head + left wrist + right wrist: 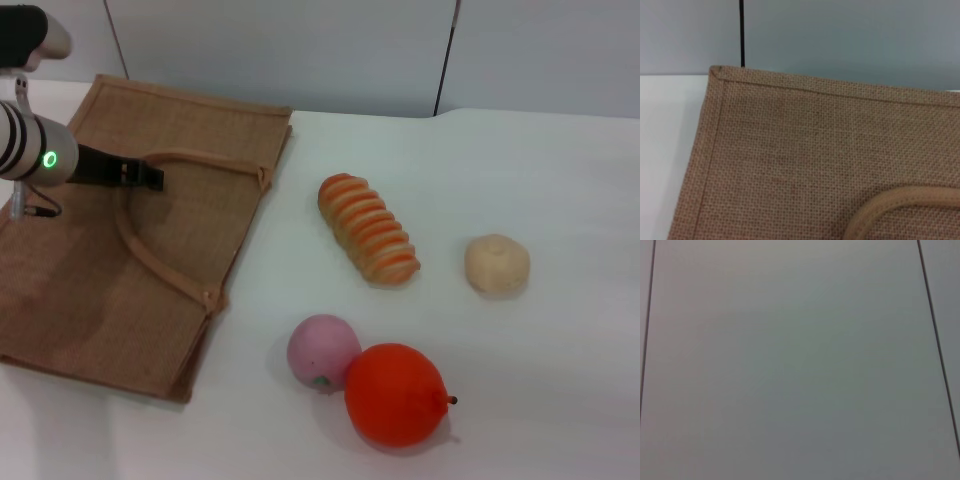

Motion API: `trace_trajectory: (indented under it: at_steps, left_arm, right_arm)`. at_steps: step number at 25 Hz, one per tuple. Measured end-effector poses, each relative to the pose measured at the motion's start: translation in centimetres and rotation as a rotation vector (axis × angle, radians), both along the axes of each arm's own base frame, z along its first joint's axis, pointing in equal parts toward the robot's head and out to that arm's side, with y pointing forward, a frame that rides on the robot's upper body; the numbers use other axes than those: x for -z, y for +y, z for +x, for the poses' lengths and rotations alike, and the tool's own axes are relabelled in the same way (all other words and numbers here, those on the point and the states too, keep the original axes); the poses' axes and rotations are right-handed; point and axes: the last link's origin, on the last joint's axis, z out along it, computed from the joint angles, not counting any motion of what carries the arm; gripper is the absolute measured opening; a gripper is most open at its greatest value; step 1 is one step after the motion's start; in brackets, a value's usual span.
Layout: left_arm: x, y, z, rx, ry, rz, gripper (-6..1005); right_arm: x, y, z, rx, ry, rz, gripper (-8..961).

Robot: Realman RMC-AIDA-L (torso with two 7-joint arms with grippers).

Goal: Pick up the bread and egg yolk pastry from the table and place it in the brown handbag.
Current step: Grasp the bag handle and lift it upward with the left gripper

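Note:
The striped orange and tan bread (367, 229) lies on the white table, right of the bag. The pale round egg yolk pastry (497, 264) sits further right, apart from the bread. The brown handbag (80, 280) lies flat at the left, its handles (150, 255) resting on top. My left gripper (143, 176) reaches from the left over the bag, at the upper handle loop. The left wrist view shows the bag's weave (815, 160), a far corner and a piece of handle (890, 207). My right gripper is out of view.
A pink ball (322, 350) and an orange fruit (396, 394) touch each other near the table's front, below the bread. A grey panelled wall (350, 50) stands behind the table. The right wrist view shows only that wall (800, 360).

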Motion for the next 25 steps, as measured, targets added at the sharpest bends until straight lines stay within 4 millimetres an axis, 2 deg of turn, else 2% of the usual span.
trace_trajectory:
  at_steps: [16, 25]
  left_arm:
    - [0.56, 0.07, -0.41, -0.006, 0.042, -0.008, 612]
    - [0.73, 0.14, -0.21, 0.000, 0.036, -0.007, 537]
  right_arm:
    - [-0.01, 0.02, 0.01, 0.001, 0.001, 0.001, 874]
    - [-0.01, -0.06, 0.10, 0.004, 0.001, 0.001, 874]
